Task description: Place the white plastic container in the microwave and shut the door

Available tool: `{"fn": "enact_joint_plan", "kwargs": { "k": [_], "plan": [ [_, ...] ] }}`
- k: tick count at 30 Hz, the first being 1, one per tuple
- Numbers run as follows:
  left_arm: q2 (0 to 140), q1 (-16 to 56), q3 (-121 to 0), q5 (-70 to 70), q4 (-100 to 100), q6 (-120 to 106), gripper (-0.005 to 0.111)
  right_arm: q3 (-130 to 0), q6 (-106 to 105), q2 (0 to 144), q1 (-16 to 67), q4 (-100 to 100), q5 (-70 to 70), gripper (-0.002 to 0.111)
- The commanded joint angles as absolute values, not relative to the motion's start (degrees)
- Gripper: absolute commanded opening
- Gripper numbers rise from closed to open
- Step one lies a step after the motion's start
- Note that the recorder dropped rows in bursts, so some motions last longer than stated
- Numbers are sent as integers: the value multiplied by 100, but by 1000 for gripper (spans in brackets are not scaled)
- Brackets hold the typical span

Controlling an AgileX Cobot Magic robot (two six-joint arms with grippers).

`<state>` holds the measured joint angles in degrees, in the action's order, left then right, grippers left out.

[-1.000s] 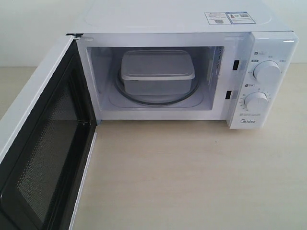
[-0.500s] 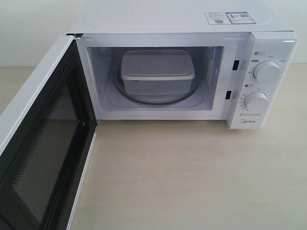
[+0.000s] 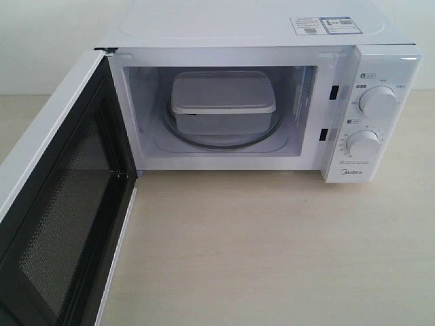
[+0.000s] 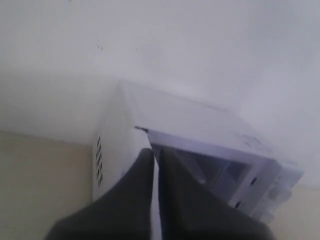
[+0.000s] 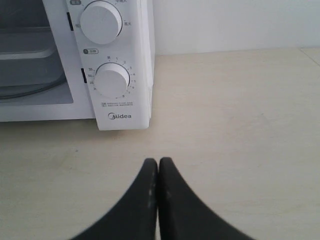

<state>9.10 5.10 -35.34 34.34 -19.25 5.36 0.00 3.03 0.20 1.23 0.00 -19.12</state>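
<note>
1. White plastic container [image 3: 223, 102] sits inside the microwave [image 3: 251, 27], roughly centred on the glass turntable [image 3: 224, 141], lid on, level, clear of the cavity walls.
2. Placement looks done. What's left is the door [image 3: 64, 210], which stands wide open on its left hinge with the black mesh inner face showing.
3. Left gripper [image 4: 156, 152]: fingers pressed together with only a sliver between them, nothing held. It is held high off the microwave's front-left, well back from the hinge corner; I can't tell whether it touches anything.
4. Right gripper [image 5: 158, 162]: fingers fully together, empty, low over the table [image 3: 272, 258], in front of the Midea control panel [image 5: 117, 75].
5. Door handling, my read: rigid panel, light free swing, then some resistance at the latch.
6. Best contact is probably a closed-finger push on the outer white face near the free edge, for the most leverage. The handle isn't visible from here.
7. Risk: a hard shove could skid the whole oven on the smooth table.
8. The container looks light, thin-walled and slightly flexible. No reason to touch it again.
</note>
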Motion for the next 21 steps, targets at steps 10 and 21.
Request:
{"fn": "enact_joint_plan", "kwargs": {
  "k": [10,21],
  "plan": [
    [3943,524,-5917,6060,-1371,-449,4,0,272,0,113,-35,-1884,0],
    [5152,524,-5842,6636,-333,-1265,4,0,272,0,113,-35,-1884,0]
  ]
}}
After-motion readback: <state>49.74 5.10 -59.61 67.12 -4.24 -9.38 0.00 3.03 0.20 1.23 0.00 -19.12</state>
